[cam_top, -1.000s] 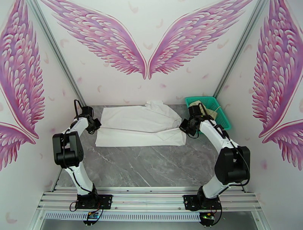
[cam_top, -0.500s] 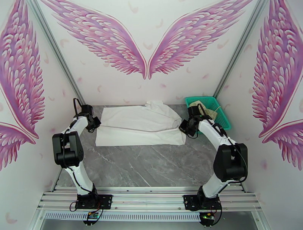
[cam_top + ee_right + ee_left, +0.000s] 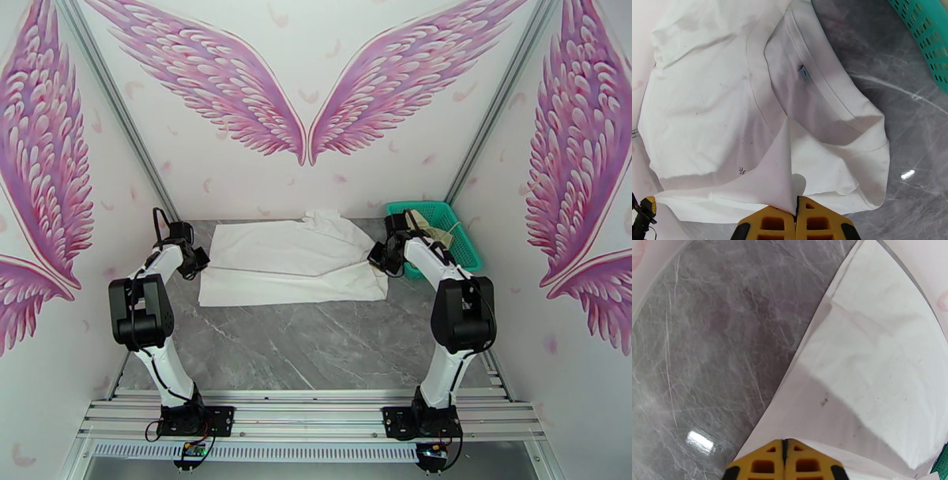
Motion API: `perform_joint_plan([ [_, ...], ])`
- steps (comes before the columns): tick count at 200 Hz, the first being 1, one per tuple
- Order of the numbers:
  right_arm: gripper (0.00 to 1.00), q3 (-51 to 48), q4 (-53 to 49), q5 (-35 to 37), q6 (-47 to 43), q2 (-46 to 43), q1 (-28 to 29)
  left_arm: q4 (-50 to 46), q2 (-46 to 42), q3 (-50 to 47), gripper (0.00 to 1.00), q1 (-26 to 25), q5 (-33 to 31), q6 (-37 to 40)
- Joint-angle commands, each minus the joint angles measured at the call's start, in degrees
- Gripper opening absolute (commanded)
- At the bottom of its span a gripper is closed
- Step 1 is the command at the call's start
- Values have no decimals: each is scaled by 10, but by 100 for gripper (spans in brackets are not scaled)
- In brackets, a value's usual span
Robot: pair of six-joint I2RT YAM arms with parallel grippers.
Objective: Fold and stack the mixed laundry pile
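You had the big white cloth shirt [image 3: 292,264] spread flat on the grey marble table [image 3: 316,347]. It lay in the far half, between your two arms. Its long way ran from left to right across the table. The neck end pointed to the right and the bottom edge pointed to the left. A soft lump of the cloth [image 3: 328,219] was bunched up at the far side. A fold line ran along the shirt from one gripper to the other.

Your left gripper [image 3: 785,442] was at the left end of the shirt. Its yellow fingers [image 3: 762,465] were pressed tight together, and the white edge went in at their tips, so it seemed to pinch the cloth.

Your right gripper [image 3: 796,203] was at the right end, close to the neck hole with its little label [image 3: 804,73]. Its fingers were closed tight too, and they pinched a peak of the white cloth that rose up to them. A tiny dark mark [image 3: 742,170] sat on the shirt just beside that peak.

The teal-green plastic mesh basket [image 3: 466,237] stood in the far right corner, just beside your right arm. A cream-beige cloth [image 3: 437,230] lay inside it.
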Motion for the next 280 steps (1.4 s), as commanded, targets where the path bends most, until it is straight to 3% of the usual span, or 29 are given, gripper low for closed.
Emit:
perform_joint_plan([
  [1,0,35,-12,-2,-17,23,-3,0,0,-3,0,11,-11,8],
  [96,0,45,-22,21,-29,39,1,-9,4,7,0,13,4,12],
  [218,0,-59,-26,35,-35,-123,2,-14,-187,-123,0,14,15,4],
  [255,0,-56,-25,35,-41,-118,-1,-20,-242,-163,0,17,14,6],
  [280,0,-35,-21,30,-41,-87,-3,-14,-219,-163,0,22,12,13],
])
